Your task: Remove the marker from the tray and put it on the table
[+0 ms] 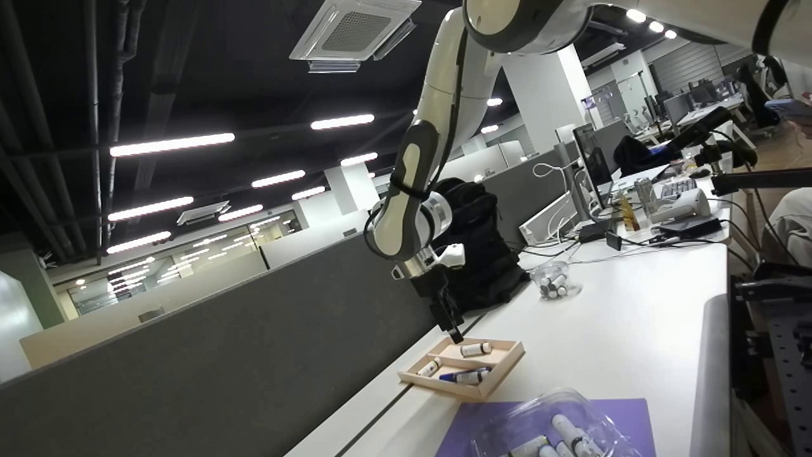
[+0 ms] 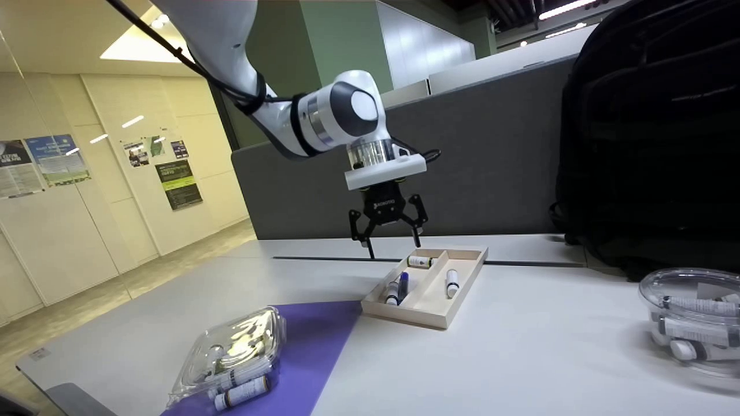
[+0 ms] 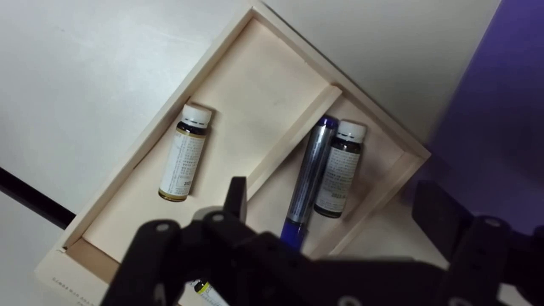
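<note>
While its jaws stand wide and empty, the gripper [image 2: 394, 251] hangs above the tray [image 2: 404, 315]!
Mid-frame in the wrist view, there's the marker [image 3: 310, 178], lying between the divider [image 3: 293, 140] and a bottle [image 3: 338, 178]; that spread is presumably room to straddle it. White counter [image 2: 509, 341] runs lower right in an exterior view, backed by grey partition [image 2: 480, 162], upper middle.
</note>
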Tool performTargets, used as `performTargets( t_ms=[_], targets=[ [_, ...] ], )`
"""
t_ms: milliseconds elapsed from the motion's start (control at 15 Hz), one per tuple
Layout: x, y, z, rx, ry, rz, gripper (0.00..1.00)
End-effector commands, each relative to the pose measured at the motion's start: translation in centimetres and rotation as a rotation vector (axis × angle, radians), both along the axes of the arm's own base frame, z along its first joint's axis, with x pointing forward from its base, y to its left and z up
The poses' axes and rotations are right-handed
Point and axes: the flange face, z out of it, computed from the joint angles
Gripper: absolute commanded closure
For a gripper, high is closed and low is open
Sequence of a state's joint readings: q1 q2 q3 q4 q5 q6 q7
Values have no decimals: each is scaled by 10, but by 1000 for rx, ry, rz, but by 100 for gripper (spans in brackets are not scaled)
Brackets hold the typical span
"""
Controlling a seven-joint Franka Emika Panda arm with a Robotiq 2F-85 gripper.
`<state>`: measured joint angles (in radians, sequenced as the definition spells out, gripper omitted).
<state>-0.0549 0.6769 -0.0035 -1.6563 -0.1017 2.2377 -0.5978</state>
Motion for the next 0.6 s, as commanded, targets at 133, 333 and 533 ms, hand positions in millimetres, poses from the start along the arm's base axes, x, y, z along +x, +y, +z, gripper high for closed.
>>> performTargets(
  t_ms=[133,333,533],
  targets=[
    [18,3,-23,-59,-36,20,0],
    [27,5,-45,-65,-53,45,0],
    [34,11,-66,-56,-43,81,0]
  ],
)
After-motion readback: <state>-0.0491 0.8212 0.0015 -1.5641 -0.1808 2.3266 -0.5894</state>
